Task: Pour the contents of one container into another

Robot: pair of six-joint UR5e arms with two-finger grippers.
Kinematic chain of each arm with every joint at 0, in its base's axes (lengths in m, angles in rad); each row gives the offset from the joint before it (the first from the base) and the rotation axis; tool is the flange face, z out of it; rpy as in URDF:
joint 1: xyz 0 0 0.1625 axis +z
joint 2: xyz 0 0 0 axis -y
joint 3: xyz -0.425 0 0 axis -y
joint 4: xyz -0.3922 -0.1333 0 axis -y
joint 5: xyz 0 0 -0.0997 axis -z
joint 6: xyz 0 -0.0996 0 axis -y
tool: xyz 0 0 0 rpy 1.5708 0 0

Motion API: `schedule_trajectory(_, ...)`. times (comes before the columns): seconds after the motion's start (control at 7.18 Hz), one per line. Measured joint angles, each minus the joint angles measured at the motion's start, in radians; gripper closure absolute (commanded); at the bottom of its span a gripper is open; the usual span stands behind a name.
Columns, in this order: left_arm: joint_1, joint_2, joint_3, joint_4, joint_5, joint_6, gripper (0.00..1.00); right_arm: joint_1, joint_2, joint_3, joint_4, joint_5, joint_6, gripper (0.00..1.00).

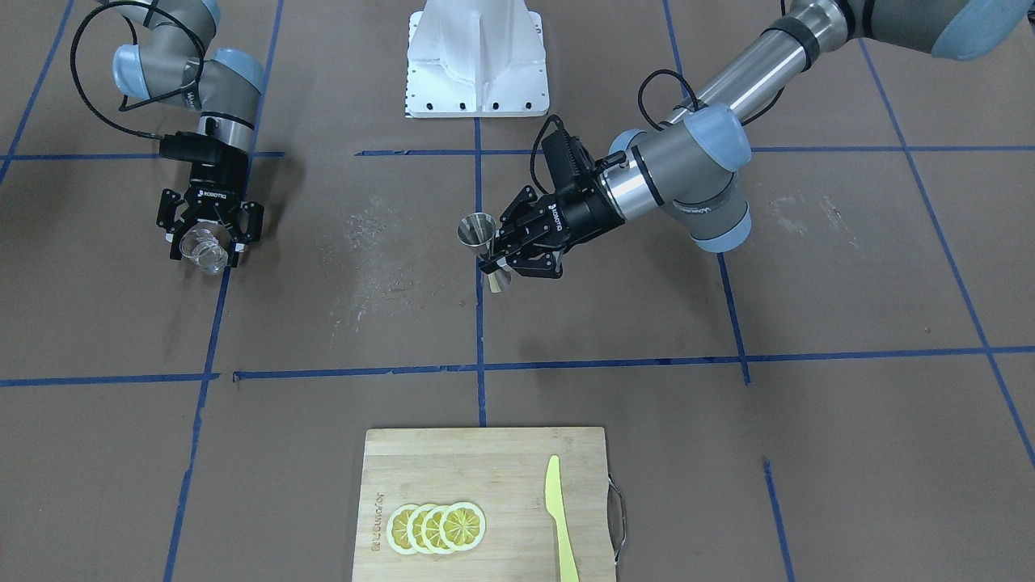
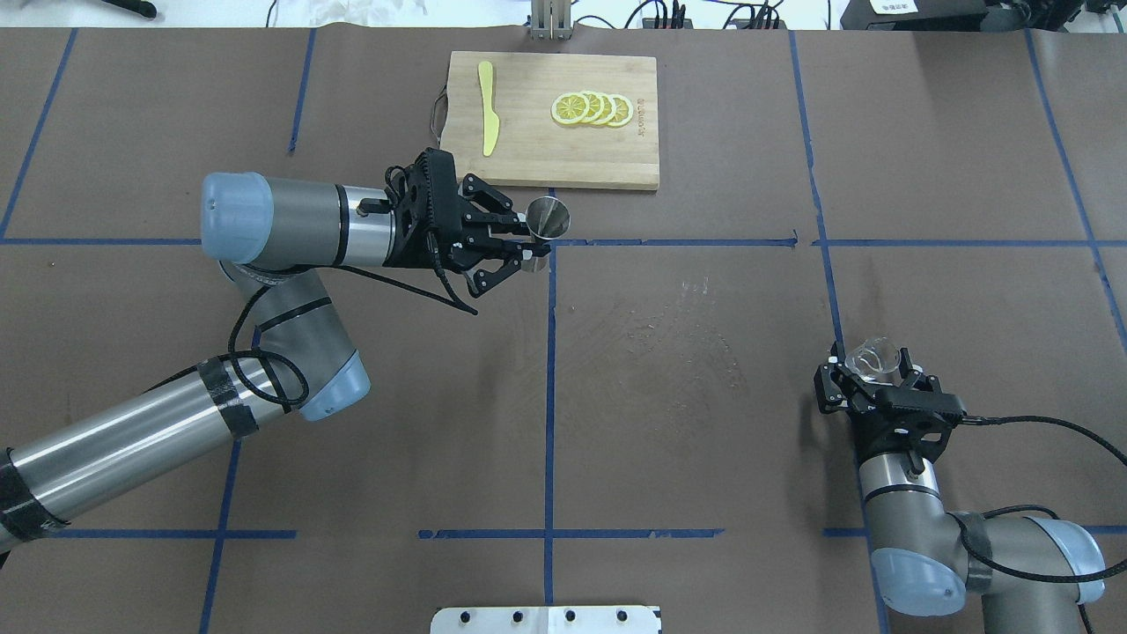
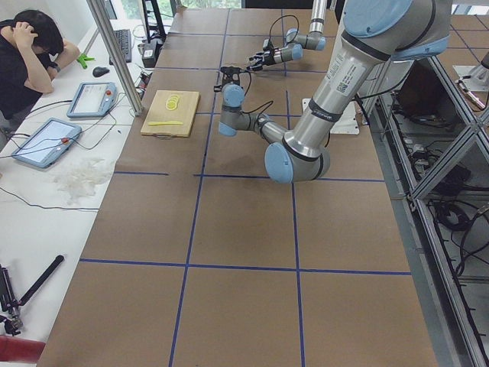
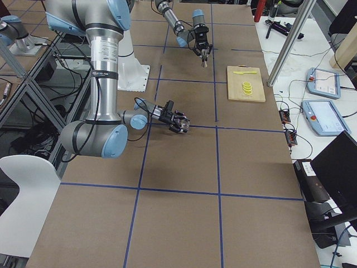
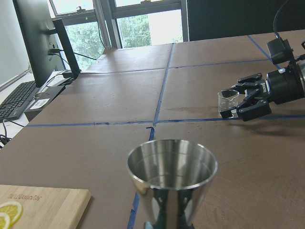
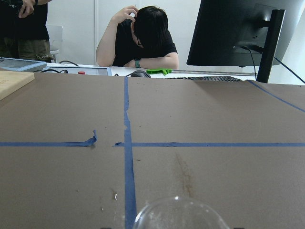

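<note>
The clear cup [image 2: 872,358] is between the open fingers of my right gripper [image 2: 870,368], low over the table on my right side. In the front-facing view the cup [image 1: 204,249] and the right gripper [image 1: 205,252] are at the left. The steel jigger [image 2: 548,217] is held upright in the air above the table's middle, and my left gripper [image 2: 531,249] is shut on its narrow waist. The left wrist view shows the jigger's open mouth [image 5: 171,162] up close, and the clear cup [image 5: 228,102] far off to the right. Only the cup's rim [image 6: 176,215] shows in the right wrist view.
A wooden cutting board [image 2: 528,158] with lemon slices [image 2: 592,108] and a yellow knife [image 2: 487,119] lies at the far edge, just beyond the jigger. The white robot base [image 1: 477,61] is at the near edge. A person [image 6: 140,40] sits at a desk beyond the table.
</note>
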Motion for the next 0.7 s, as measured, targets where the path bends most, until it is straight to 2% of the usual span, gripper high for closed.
schedule_trajectory(0.7, 0.0, 0.0, 0.0, 0.0, 0.0, -0.001, 1.0, 0.003, -0.008, 0.006, 0.004, -0.004, -0.006, 1.0)
